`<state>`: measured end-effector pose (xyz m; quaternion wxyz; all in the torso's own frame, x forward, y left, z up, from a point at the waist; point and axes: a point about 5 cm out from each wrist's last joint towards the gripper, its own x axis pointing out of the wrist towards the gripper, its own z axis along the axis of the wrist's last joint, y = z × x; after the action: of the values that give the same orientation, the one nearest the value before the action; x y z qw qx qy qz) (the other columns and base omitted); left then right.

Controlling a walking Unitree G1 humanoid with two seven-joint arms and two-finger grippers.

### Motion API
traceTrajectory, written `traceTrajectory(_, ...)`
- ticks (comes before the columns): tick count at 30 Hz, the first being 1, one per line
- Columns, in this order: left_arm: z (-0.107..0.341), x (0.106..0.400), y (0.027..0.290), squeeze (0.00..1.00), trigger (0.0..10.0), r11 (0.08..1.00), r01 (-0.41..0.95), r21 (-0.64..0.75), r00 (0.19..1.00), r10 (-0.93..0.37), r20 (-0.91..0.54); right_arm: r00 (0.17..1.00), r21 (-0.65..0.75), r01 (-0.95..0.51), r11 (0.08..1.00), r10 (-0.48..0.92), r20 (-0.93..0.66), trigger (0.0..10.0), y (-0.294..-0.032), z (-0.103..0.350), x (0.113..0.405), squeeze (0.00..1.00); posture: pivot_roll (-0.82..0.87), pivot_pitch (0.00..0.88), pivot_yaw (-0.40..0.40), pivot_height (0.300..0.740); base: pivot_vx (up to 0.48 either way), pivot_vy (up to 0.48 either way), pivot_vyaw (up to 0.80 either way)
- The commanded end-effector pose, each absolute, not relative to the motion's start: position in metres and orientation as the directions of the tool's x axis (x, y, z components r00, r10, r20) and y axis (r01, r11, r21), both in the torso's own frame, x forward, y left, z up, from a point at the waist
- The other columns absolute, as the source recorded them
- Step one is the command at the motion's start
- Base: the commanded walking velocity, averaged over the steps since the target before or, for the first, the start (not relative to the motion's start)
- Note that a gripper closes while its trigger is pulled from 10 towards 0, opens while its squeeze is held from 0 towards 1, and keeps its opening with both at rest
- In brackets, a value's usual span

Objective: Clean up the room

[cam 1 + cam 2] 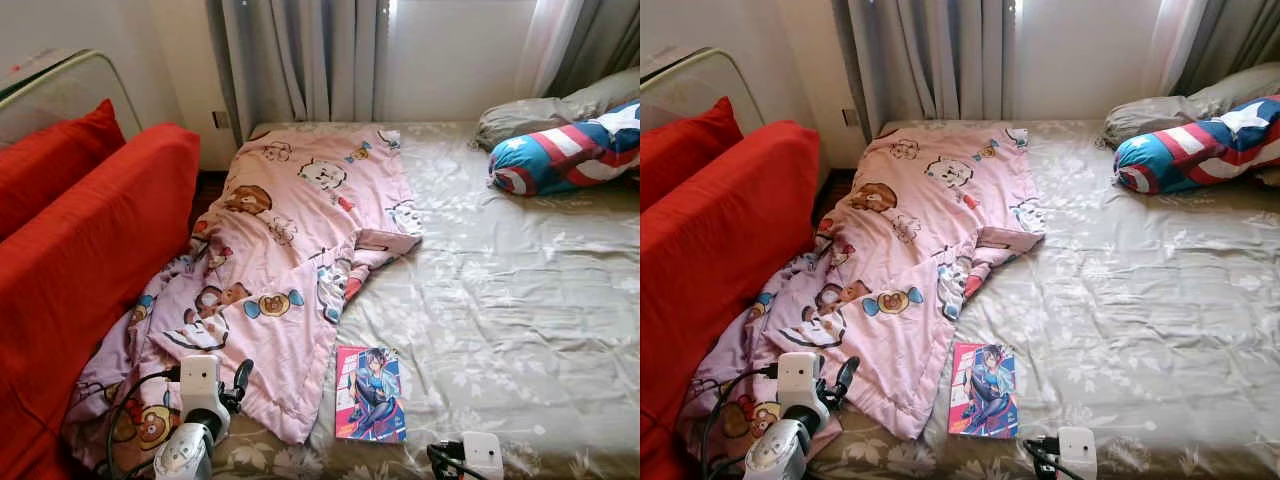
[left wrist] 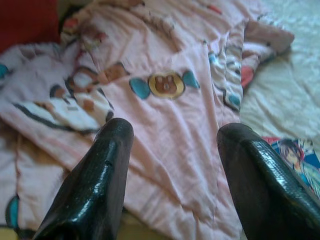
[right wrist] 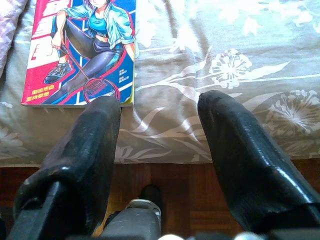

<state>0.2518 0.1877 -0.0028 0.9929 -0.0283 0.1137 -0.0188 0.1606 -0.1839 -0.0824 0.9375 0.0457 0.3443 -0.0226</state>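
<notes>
Soft pink quilt (image 1: 285, 260) ahead of left hand (image 2: 172, 165), fingers apart — light, floppy; best pinched at hem.

A home bedroom is showing here: a bed (image 1: 520, 300) in a floral sheet is lying under a pink cartoon quilt (image 1: 290, 250). Pillows (image 1: 570, 150) are resting near grey curtains (image 1: 300, 60), across the bed from red cushions (image 1: 90, 240).

Daylight glares through the curtains (image 1: 300, 60) (washing out the window), and the wrist views look soft.
</notes>
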Motion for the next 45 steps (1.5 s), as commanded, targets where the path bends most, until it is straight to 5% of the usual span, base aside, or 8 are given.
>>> traceTrajectory(1,-0.001,0.251,0.189,0.0,10.0,0.997,0.021,-0.069,0.976,-0.035,-0.213,0.763,0.076,0.084,0.994,-0.015,-0.647,10.0,-0.184,-0.083,0.158,0.0,-0.03,0.0,0.002,0.74,0.0,0.0,0.0)
traceTrajectory(14,0.01,0.243,0.193,0.0,10.0,0.998,0.013,-0.058,0.987,-0.022,-0.161,0.744,0.082,0.156,0.984,-0.062,-0.665,10.0,-0.186,-0.086,0.152,0.0,0.02,0.0,-0.018,0.74,0.0,0.0,0.0)
traceTrajectory(15,0.012,0.242,0.193,0.0,10.0,0.998,0.014,-0.057,0.987,-0.023,-0.159,0.906,0.105,0.138,0.985,-0.083,-0.415,10.0,-0.179,-0.047,0.212,0.0,0.02,0.0,-0.018,0.74,0.0,0.0,0.0)
traceTrajectory(16,0.012,0.242,0.193,0.0,10.0,0.998,0.015,-0.056,0.987,-0.023,-0.157,0.945,0.118,0.135,0.984,-0.092,-0.315,10.0,-0.176,-0.03,0.232,0.0,0.02,0.0,-0.018,0.74,0.0,0.0,0.0)
traceTrajectory(19,0.014,0.242,0.194,0.0,10.0,0.999,0.018,-0.049,0.988,-0.025,-0.151,0.949,0.16,0.176,0.971,-0.124,-0.288,10.0,-0.173,-0.019,0.244,0.0,0.03,0.0,-0.019,0.74,0.0,0.0,0.0)
traceTrajectory(30,0.029,0.246,0.197,0.0,10.0,0.999,0.005,-0.043,0.995,-0.009,-0.103,0.98,0.123,0.111,0.986,-0.088,-0.178,10.0,-0.175,0.0,0.25,0.0,0.02,0.0,-0.023,0.74,0.0,0.0,0.0)
traceTrajectory(45,0.037,0.245,0.196,0.0,10.0,0.999,0.007,-0.048,0.995,-0.012,-0.099,0.989,0.04,0.079,0.996,-0.073,-0.128,10.0,-0.175,0.015,0.221,0.0,-0.01,0.0,-0.014,0.74,0.0,0.0,0.0)
